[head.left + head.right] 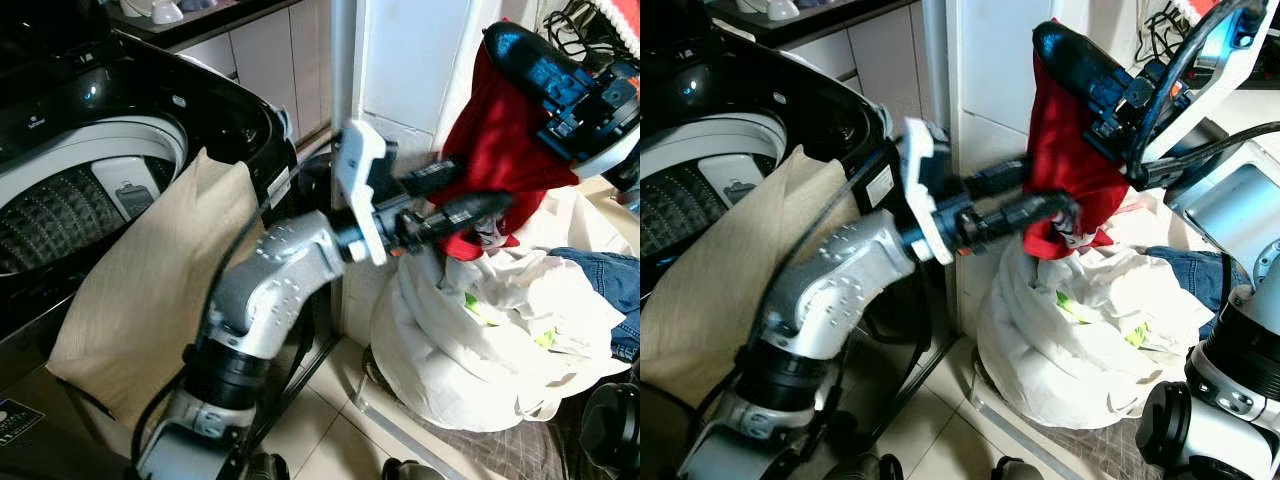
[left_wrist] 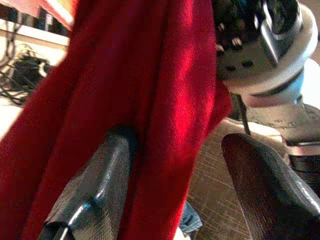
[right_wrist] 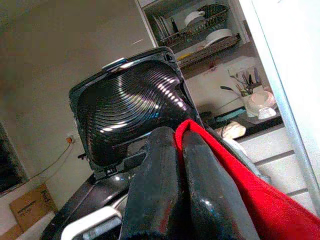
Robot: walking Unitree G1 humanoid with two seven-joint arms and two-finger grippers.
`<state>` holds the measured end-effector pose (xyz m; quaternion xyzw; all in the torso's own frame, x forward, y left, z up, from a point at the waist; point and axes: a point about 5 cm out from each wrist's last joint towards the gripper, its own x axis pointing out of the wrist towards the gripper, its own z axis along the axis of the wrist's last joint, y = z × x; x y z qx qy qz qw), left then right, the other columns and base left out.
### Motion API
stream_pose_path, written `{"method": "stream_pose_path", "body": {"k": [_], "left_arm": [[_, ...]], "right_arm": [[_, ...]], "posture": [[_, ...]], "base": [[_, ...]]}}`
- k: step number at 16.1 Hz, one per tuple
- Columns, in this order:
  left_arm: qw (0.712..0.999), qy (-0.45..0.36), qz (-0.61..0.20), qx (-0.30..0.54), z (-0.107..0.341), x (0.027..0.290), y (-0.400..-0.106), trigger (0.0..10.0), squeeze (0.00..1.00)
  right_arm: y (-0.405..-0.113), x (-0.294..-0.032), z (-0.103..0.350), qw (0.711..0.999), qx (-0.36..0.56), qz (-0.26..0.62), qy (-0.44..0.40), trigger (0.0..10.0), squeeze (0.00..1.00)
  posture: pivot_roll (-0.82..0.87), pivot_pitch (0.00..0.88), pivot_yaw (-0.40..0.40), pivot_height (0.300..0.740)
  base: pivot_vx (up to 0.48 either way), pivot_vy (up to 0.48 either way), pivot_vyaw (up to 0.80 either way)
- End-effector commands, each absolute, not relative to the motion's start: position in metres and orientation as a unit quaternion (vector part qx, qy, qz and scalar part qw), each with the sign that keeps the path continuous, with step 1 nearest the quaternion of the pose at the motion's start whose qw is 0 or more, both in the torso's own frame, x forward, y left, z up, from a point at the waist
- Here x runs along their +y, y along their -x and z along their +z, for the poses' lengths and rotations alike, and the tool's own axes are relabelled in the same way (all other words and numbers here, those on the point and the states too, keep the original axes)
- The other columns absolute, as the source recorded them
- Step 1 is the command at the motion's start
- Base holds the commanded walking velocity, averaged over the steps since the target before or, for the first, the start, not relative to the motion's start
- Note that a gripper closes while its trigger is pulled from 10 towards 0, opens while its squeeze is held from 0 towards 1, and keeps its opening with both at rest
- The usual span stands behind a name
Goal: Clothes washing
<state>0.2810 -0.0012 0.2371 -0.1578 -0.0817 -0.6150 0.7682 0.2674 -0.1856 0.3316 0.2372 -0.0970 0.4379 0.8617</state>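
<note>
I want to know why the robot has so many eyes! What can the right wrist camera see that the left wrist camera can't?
Right wrist view alone: the right gripper shut on the red cloth, the washing machine's raised black lid, and a dish rack with plates behind it.

Left wrist view alone: the left gripper with its fingers apart, one on each side of the hanging cloth, a tangle of cables, and the right arm's wrist.

Both share the red cloth.

A red cloth (image 1: 500, 140) hangs above a white bag (image 1: 470, 360) (blue jeans (image 1: 605, 285) at three o'clock); beige pillow (image 1: 150, 290).
</note>
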Motion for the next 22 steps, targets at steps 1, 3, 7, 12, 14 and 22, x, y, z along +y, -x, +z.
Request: {"method": "stream_pose_path", "body": {"k": [1,3,7,12,14,22], "left_arm": [[0.773,0.148,-0.610,-0.088,0.237,-0.005,-0.280,10.0,0.00],[0.795,0.131,-0.586,-0.084,0.234,-0.009,-0.284,10.0,0.00],[0.822,0.130,-0.548,-0.083,0.234,-0.008,-0.293,0.0,0.00],[0.825,0.135,-0.542,-0.088,0.234,-0.003,-0.295,0.0,0.00],[0.826,0.136,-0.539,-0.087,0.234,-0.001,-0.296,0.0,0.00],[0.833,0.147,-0.526,-0.087,0.235,0.003,-0.301,0.0,0.00]], "right_arm": [[-0.262,-0.178,0.336,0.854,-0.103,0.457,-0.225,0.0,0.00],[-0.261,-0.175,0.334,0.854,-0.097,0.459,-0.227,0.0,0.00],[-0.260,-0.174,0.331,0.855,-0.090,0.458,-0.226,0.0,0.00],[-0.260,-0.174,0.329,0.857,-0.085,0.456,-0.223,0.0,0.00],[-0.260,-0.175,0.328,0.859,-0.083,0.455,-0.222,0.0,0.00],[-0.262,-0.177,0.328,0.864,-0.081,0.448,-0.215,0.1,0.00]], "posture": [[-0.16,0.056,0.060,0.740],[-0.16,0.056,0.061,0.740],[-0.16,0.052,0.064,0.740],[-0.16,0.048,0.063,0.740],[-0.16,0.049,0.063,0.740],[-0.16,0.049,0.063,0.740]], "base": [[0.000,0.000,0.00],[0.000,0.000,0.00],[0.000,0.000,0.00],[0.000,0.000,0.00],[0.000,0.000,0.00],[0.000,0.000,0.00]]}}
